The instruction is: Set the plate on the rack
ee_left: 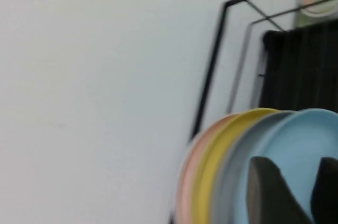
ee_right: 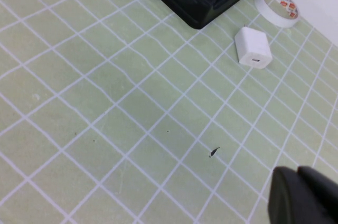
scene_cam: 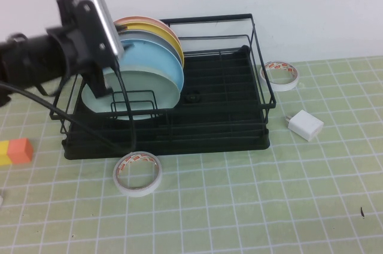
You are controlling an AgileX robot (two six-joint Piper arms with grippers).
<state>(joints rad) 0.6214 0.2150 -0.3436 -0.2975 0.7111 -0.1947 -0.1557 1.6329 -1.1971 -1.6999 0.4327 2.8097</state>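
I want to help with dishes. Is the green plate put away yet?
Almost. The green plate stands in the rack in front of the blue plate. The left gripper is at its rim, fingers apart; only backing off remains. The right gripper waits shut over the mat.

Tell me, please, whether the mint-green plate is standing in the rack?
Yes: the plate stands on edge in the rack, before the blue plate.
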